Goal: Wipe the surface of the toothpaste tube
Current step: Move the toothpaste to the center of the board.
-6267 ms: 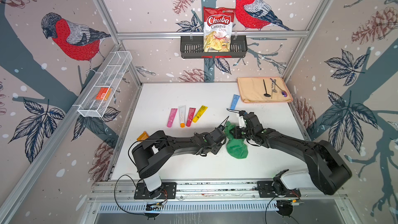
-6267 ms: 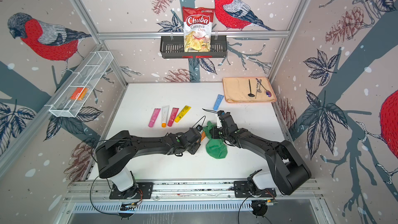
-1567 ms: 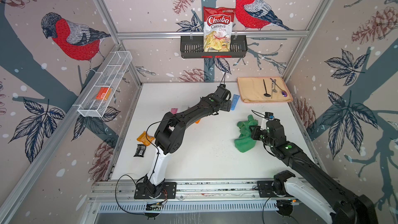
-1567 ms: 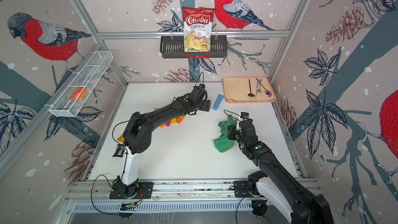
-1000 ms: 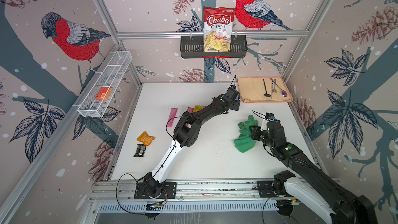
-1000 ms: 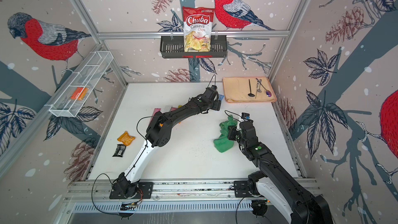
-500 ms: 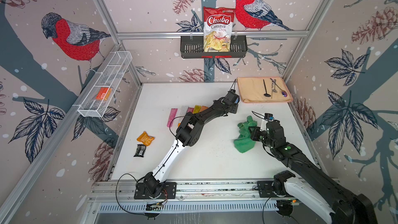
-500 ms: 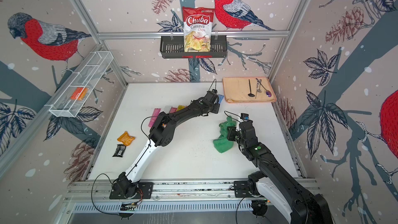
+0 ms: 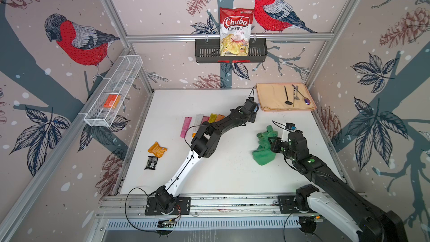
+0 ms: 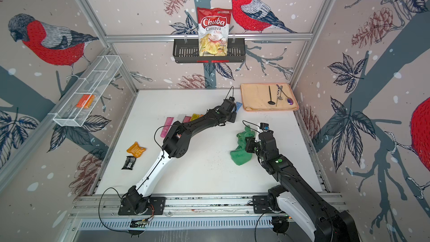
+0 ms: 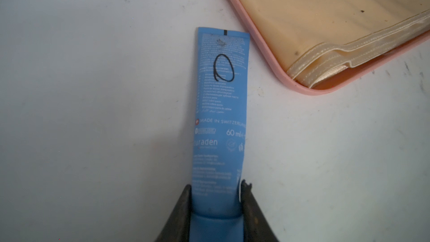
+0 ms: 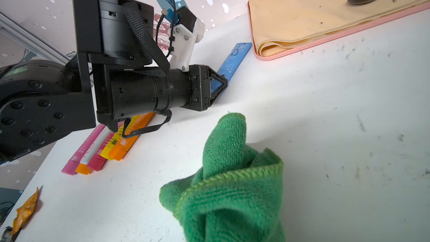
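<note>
Toothpaste tube (image 11: 220,112) awaits its wipe: nearest the robot's base, the right gripper (image 9: 271,144) is clamped on a bunched green cloth (image 9: 264,154), and farther back the left gripper (image 11: 216,186) pinches the tube's cap end, narrow jaws against both sides, as it lies flat on the table (image 11: 93,89) just beside a pink tray (image 11: 311,90). A firm hold lifted clear of the tray would likely let the cloth sweep its full length to the crimped tail.

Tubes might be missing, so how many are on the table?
6. Five lie in a row: pink, white, magenta, yellow, orange. The blue tube sits between the left gripper's jaws, beside the tray. The arm could hide more.
</note>
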Robot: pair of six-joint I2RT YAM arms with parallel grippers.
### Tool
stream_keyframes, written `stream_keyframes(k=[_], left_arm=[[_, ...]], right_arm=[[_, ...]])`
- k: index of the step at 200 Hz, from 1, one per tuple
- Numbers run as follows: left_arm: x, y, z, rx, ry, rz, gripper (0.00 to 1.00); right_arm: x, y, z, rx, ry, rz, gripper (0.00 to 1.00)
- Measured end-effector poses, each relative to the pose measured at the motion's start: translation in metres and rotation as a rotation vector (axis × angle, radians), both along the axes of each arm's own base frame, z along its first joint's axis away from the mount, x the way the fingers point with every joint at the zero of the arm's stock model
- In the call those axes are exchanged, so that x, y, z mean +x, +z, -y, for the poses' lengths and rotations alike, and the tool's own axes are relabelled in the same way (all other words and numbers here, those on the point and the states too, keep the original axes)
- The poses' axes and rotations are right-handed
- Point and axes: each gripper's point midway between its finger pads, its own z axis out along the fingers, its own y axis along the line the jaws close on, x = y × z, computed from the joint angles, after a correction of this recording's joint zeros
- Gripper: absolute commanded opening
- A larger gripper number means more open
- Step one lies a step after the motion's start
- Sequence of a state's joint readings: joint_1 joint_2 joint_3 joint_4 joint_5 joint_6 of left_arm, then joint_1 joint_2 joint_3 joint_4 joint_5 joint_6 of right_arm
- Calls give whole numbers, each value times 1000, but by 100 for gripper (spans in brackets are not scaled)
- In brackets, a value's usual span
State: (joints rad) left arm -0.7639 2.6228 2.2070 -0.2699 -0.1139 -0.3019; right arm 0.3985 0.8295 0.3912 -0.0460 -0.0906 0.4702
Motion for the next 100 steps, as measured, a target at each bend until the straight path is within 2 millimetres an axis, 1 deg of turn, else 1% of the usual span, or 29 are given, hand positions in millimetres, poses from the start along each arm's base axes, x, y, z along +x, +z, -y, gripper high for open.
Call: stream_keyframes(k=[29, 52, 75, 100], left_arm=[[-7, 1, -7, 22, -11, -8, 22], [-22, 3, -20, 59, -19, -30, 21], [-51, 9, -48, 111, -23, -56, 21], [-85, 21, -74, 137, -42, -67, 21]], right_arm=[[0, 2, -1, 4, 4, 4, 4], [-1, 4, -1, 9, 6, 10, 4], [-1, 5, -1, 12, 7, 16, 4], [-1, 6, -1, 13, 7, 17, 4]])
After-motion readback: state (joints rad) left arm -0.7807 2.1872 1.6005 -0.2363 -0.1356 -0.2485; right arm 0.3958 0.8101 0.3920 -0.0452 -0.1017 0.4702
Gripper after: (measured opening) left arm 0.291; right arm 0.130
